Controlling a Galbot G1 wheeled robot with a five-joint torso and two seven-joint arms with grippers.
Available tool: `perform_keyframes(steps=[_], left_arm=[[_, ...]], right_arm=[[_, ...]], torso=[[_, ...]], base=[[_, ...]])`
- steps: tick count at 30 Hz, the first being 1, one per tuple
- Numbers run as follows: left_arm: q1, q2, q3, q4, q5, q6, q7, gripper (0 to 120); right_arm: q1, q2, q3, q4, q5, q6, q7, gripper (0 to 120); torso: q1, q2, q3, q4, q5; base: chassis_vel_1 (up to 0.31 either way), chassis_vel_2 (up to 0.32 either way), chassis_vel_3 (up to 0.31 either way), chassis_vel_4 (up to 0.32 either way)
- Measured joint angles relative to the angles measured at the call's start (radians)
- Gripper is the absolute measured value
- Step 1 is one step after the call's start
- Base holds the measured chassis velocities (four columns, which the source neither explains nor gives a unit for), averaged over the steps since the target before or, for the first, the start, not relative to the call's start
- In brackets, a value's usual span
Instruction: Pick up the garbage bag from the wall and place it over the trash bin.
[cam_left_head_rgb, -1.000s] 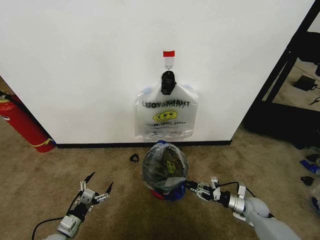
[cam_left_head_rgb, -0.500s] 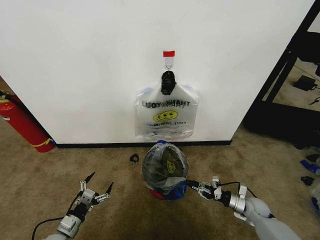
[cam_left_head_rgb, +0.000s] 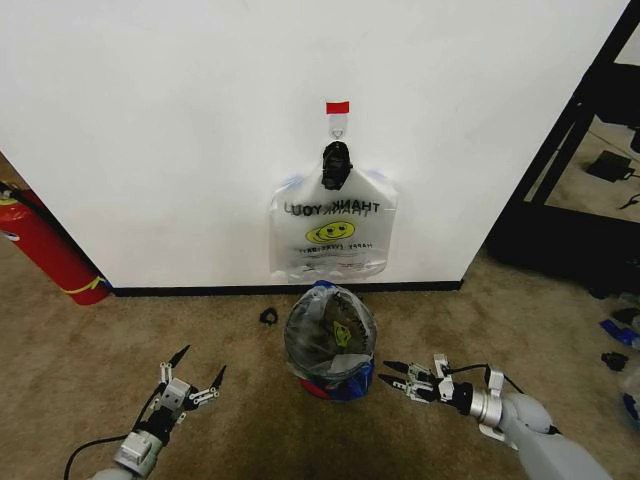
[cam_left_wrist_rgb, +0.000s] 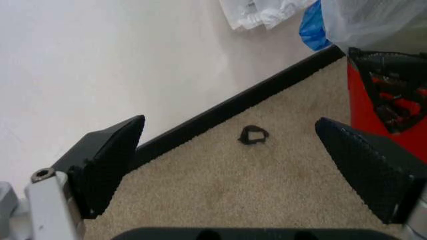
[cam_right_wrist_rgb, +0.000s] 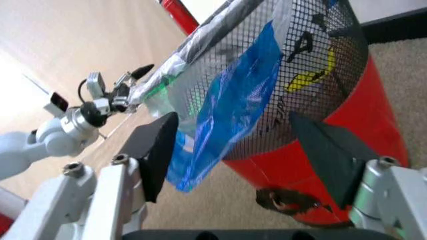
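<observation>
A: Head view first. Where is the garbage bag (cam_left_head_rgb: 330, 335)?

B: It is draped over the trash bin (cam_left_head_rgb: 327, 385), which stands on the carpet (cam_left_head_rgb: 100, 350) just in front of the wall (cam_left_head_rgb: 200, 120). Clear plastic covers the bin's top, with blue strips hanging down its front.

A: And the right gripper (cam_left_head_rgb: 391, 374)?

B: Low, just beside the bin on the robot's right, fingers spread apart and holding nothing. From the right wrist camera the right gripper (cam_right_wrist_rgb: 233, 145) has its two dark pads either side of the bin's mesh wall, apart from it, with a blue strip of the bag (cam_right_wrist_rgb: 227, 110) between them.

A: The left one?

B: The left gripper (cam_left_head_rgb: 196, 366) hovers over the carpet, well apart from the bin on the robot's left, fingers released and empty.

A: Anything else by the wall?

B: Same-printed bags (cam_left_head_rgb: 330, 235) hang bunched under a black clip (cam_left_head_rgb: 335, 165) below a red tape strip (cam_left_head_rgb: 338, 107). A small black object (cam_left_head_rgb: 268, 316) lies on the carpet near the baseboard (cam_left_head_rgb: 200, 291), and a red fire extinguisher (cam_left_head_rgb: 45, 250) leans far left.
</observation>
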Motion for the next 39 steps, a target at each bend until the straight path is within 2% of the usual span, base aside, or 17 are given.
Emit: perform_keyframes(steps=[5, 6, 9, 10, 13, 14, 18, 30, 39], left_arm=[[-0.001, 0.001, -0.001, 0.003, 0.0, 0.0, -0.003, 100], [-0.001, 0.001, -0.001, 0.003, 0.0, 0.0, -0.003, 100], [-0.001, 0.001, -0.002, 0.008, 0.0, -0.001, -0.005, 100], [-0.002, 0.002, -0.002, 0.013, 0.0, -0.003, -0.006, 100], [-0.005, 0.002, -0.002, 0.019, 0.0, -0.004, -0.009, 100], [-0.008, 0.003, -0.001, 0.023, 0.0, -0.005, -0.01, 100], [-0.013, 0.003, 0.005, 0.028, 0.0, -0.006, -0.014, 100], [-0.017, 0.002, 0.013, 0.036, 0.007, -0.01, -0.019, 100], [-0.011, 0.002, 0.011, 0.039, 0.01, -0.018, -0.022, 100]], right_arm=[[0.017, 0.013, -0.025, -0.006, 0.004, 0.008, 0.027, 43], [0.017, 0.013, -0.025, -0.006, 0.004, 0.008, 0.027, 43], [0.026, 0.014, -0.029, -0.011, 0.007, 0.008, 0.033, 33], [0.03, 0.014, -0.03, -0.015, 0.009, 0.009, 0.037, 25], [0.034, 0.014, -0.036, -0.016, 0.024, 0.017, 0.049, 15], [0.034, 0.014, -0.038, -0.016, 0.034, 0.02, 0.055, 8], [0.033, 0.014, -0.038, -0.017, 0.043, 0.023, 0.058, 0], [0.006, 0.035, -0.044, -0.058, 0.06, 0.061, 0.091, 0], [0.002, 0.057, -0.099, -0.04, 0.106, 0.124, 0.26, 0]], torso=[[0.0, 0.0, 0.0, 0.0001, -0.0001], [0.0, 0.0, 0.0, 0.0001, -0.0001], [0.0, 0.0, 0.0, 0.0, -0.0001], [0.0, 0.0, 0.0, 0.0, -0.0002], [0.0, 0.0, 0.0, 0.0, -0.0001], [0.0, 0.0, 0.0, 0.0, -0.0001], [0.0, 0.0, 0.0, 0.0, -0.0002], [0.0, 0.0, 0.0, -0.0002, -0.0001], [0.0, 0.0, 0.0, 0.0, -0.0002]], base=[[0.0, 0.0, 0.0, 0.0], [0.0, 0.0, 0.0, 0.0], [0.0, 0.0, 0.0, 0.0], [0.0, 0.0, 0.0, 0.0], [0.0, 0.0, 0.0, 0.0], [0.0, 0.0, 0.0, 0.0], [0.0, 0.0, 0.0, 0.0], [0.0, 0.0, 0.0, 0.0], [0.0, 0.0, 0.0, 0.0]])
